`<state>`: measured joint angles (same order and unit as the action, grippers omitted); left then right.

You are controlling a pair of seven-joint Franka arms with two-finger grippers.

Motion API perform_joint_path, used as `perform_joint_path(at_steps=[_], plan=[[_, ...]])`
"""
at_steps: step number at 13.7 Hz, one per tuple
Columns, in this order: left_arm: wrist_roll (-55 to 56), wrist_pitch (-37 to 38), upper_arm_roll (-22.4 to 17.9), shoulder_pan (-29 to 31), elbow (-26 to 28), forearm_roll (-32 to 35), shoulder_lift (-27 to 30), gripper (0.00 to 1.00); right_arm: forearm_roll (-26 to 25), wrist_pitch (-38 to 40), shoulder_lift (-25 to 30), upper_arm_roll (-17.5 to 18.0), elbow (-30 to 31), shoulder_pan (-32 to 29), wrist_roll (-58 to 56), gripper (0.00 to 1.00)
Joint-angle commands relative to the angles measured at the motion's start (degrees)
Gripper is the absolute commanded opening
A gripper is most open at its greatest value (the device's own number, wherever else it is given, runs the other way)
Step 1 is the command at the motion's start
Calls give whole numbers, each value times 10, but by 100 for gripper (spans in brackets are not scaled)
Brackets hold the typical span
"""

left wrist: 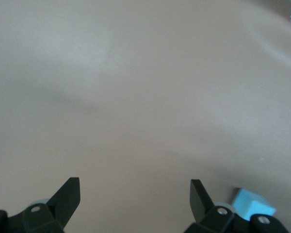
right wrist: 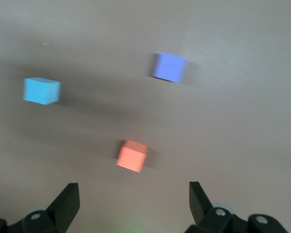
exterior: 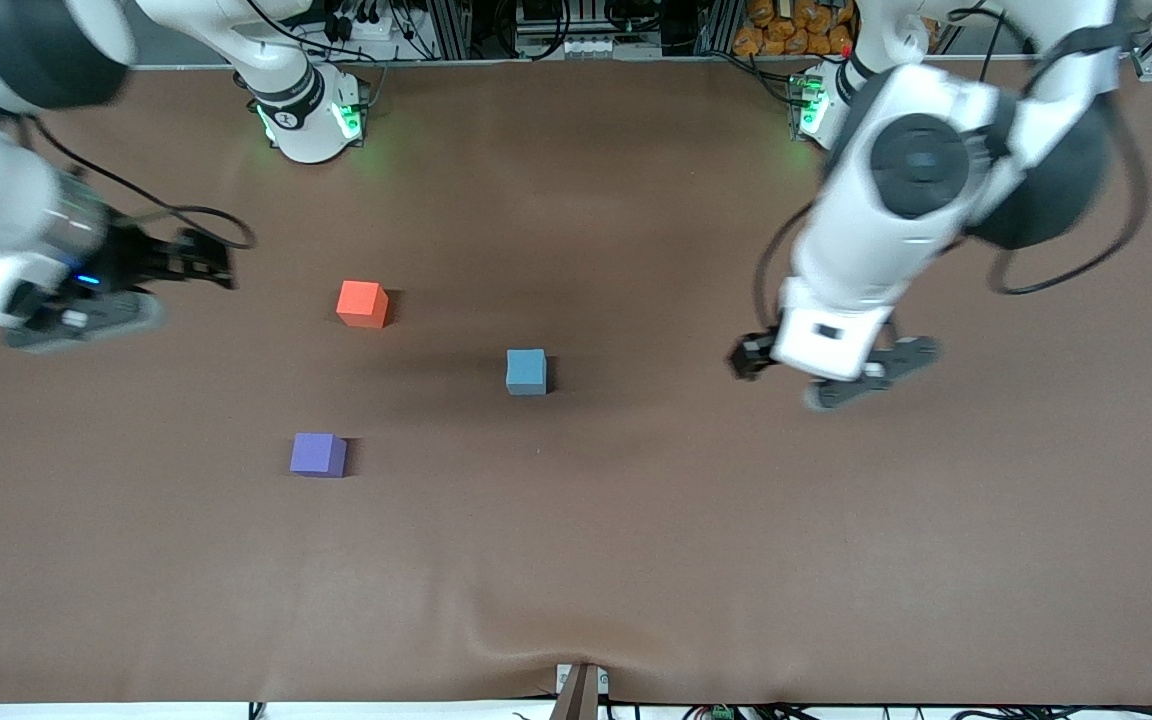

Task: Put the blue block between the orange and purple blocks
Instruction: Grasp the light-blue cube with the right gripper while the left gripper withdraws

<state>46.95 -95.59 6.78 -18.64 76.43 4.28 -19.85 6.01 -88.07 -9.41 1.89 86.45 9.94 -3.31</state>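
The blue block (exterior: 526, 372) stands alone on the brown table, with nothing holding it. The orange block (exterior: 362, 303) and the purple block (exterior: 318, 455) sit toward the right arm's end from it, the purple one nearer the front camera. My left gripper (exterior: 836, 375) hangs open and empty over bare table beside the blue block, toward the left arm's end. In the left wrist view the gripper (left wrist: 135, 187) is open and the blue block (left wrist: 252, 204) shows just outside one finger. My right gripper (exterior: 151, 290) is open and empty over bare table, at the right arm's end beside the orange block. The right wrist view shows the open gripper (right wrist: 134, 189), the orange block (right wrist: 132, 156), the blue block (right wrist: 41, 91) and the purple block (right wrist: 169, 67).
The two arm bases (exterior: 311, 120) (exterior: 816, 105) stand along the table's back edge, with cables trailing from both arms. A small bracket (exterior: 581, 690) sits at the middle of the front edge. The brown table cover (exterior: 636, 550) is slightly wrinkled near that edge.
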Motion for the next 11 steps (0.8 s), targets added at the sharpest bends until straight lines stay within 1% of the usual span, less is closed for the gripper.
perform_joint_path(at_steps=[1, 4, 6, 7, 10, 11], plan=[[-103, 23, 3, 53, 23, -8, 52, 100, 47, -51, -70, -4, -16, 35, 35, 100], [-245, 46, 5, 131, 24, -13, 89, 100, 37, -131, -132, -5, -15, 109, 148, 100], [-313, 57, 5, 176, 27, -36, 106, 100, 30, -179, -176, -6, -15, 153, 196, 100], [-320, 67, 5, 197, 33, -49, 117, 100, 30, -205, -200, -6, -15, 166, 206, 100], [-322, 79, 5, 204, 71, -58, 160, 100, 35, -269, -266, -6, -14, 199, 211, 100], [-322, 79, 5, 204, 72, -58, 165, 100, 35, -296, -282, -6, -14, 210, 218, 100]])
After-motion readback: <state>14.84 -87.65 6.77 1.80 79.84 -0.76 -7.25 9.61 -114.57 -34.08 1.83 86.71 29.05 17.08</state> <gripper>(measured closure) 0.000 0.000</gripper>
